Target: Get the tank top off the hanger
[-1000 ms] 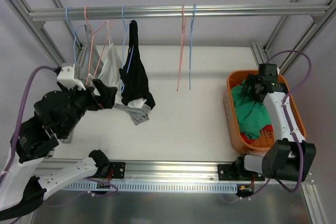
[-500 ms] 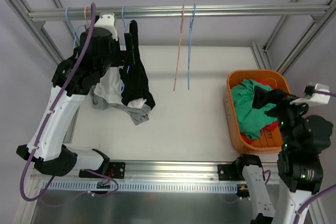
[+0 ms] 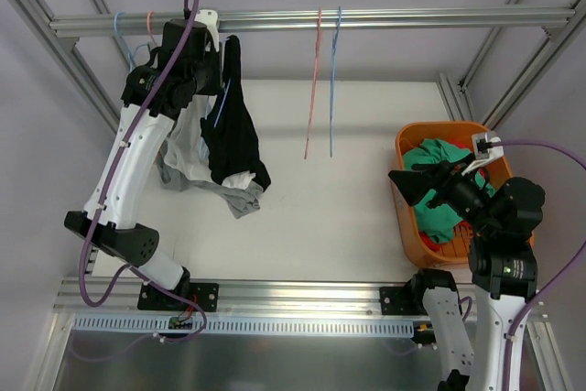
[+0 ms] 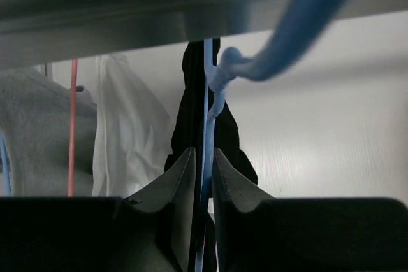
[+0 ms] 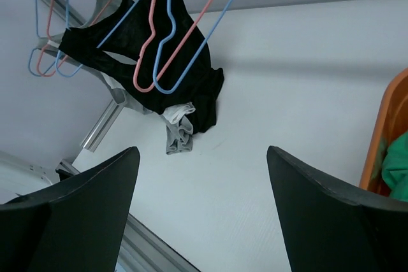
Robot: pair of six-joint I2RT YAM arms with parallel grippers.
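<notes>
A black tank top (image 3: 234, 139) hangs on a blue hanger (image 4: 208, 93) from the rail (image 3: 385, 18) at the back left. My left gripper (image 3: 216, 69) is up at the rail. In the left wrist view the left gripper (image 4: 204, 152) is shut on the blue hanger's wire, just below its twisted neck, with the black tank top (image 4: 191, 116) right behind. My right gripper (image 3: 408, 184) hovers open beside the basket, facing left. Nothing lies between the fingers of the right gripper (image 5: 203, 151), and the tank top (image 5: 191, 84) shows far off.
White and grey garments (image 3: 188, 148) hang left of the tank top, a grey hem (image 3: 240, 199) trailing on the table. Two bare hangers, pink (image 3: 314, 89) and blue (image 3: 333, 89), hang mid-rail. An orange basket (image 3: 400, 148) of green clothes (image 3: 439, 199) stands at the right.
The left arm moved level to the rail and its jaws closed on the blue hanger. The right gripper lifted out of the basket and turned leftward.
</notes>
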